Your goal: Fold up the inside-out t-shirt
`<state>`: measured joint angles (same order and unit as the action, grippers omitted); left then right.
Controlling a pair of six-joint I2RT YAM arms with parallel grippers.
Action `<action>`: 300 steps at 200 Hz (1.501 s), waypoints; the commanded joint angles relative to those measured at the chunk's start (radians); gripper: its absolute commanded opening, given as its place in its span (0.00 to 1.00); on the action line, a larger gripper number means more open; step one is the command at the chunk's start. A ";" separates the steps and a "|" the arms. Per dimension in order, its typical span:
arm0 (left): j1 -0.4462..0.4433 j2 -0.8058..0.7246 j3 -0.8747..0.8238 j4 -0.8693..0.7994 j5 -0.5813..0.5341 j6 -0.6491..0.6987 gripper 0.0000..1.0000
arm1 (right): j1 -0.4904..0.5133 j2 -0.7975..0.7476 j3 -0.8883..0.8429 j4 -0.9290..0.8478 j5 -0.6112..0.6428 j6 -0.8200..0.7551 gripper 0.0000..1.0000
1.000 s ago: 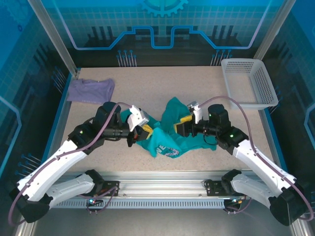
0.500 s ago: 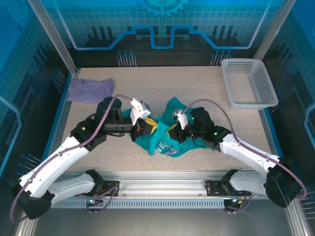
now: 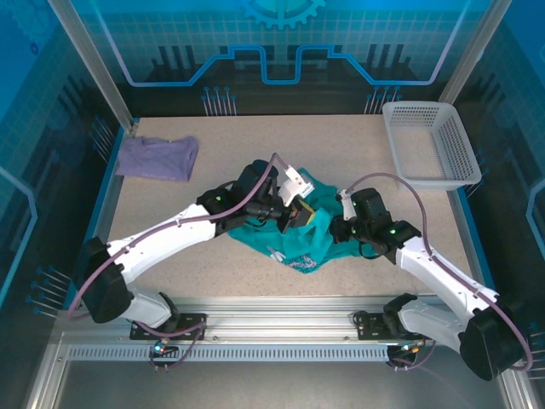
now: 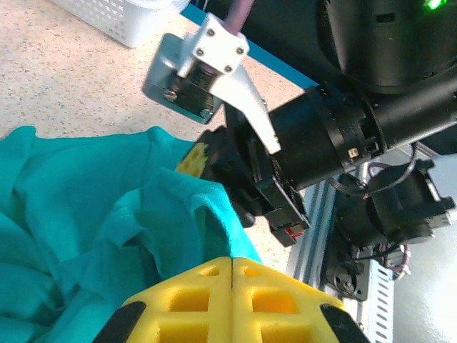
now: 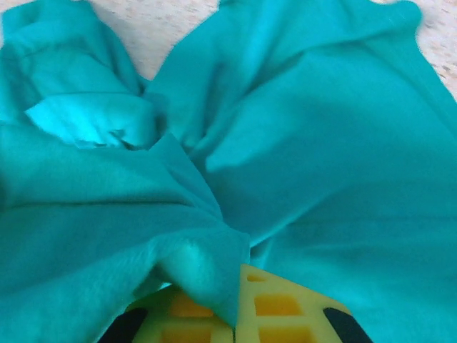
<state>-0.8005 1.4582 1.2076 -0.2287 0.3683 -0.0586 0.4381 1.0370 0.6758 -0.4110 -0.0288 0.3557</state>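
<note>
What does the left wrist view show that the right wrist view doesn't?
Left wrist view: the right end effector at the cloth's edge, the white basket, the frame rail. Right wrist view: a fold pinched between that end effector's yellow fingers. Both: the crumpled teal t-shirt on the speckled table.

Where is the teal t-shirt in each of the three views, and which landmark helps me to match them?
Top external: t-shirt lies bunched near the middle of the picture.
Left wrist: it covers the left and lower part.
Right wrist: it spreads across nearly the whole picture.
Shared landmark: the right gripper, yellow pads in the cloth; right of the shirt from above, mid-picture in the left wrist view, bottom edge in its own.
</note>
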 commanded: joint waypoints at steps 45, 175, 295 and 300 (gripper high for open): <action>0.017 -0.092 0.111 0.000 -0.137 0.022 0.00 | -0.075 -0.024 0.149 -0.109 -0.043 -0.125 0.00; 0.019 -0.190 0.252 -0.383 0.003 0.253 0.00 | 0.031 -0.085 0.277 -0.018 -0.406 -0.372 0.62; 0.167 -0.215 -0.073 -0.217 0.032 0.018 0.02 | 0.086 0.034 0.046 0.135 -0.460 -0.198 0.00; 0.184 -0.202 -0.078 -0.196 0.049 0.002 0.05 | 0.086 0.035 0.041 0.136 -0.451 -0.188 0.00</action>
<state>-0.6910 1.2167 1.1671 -0.5713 0.3672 0.0566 0.5076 1.0882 0.7509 -0.3099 -0.4797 0.1146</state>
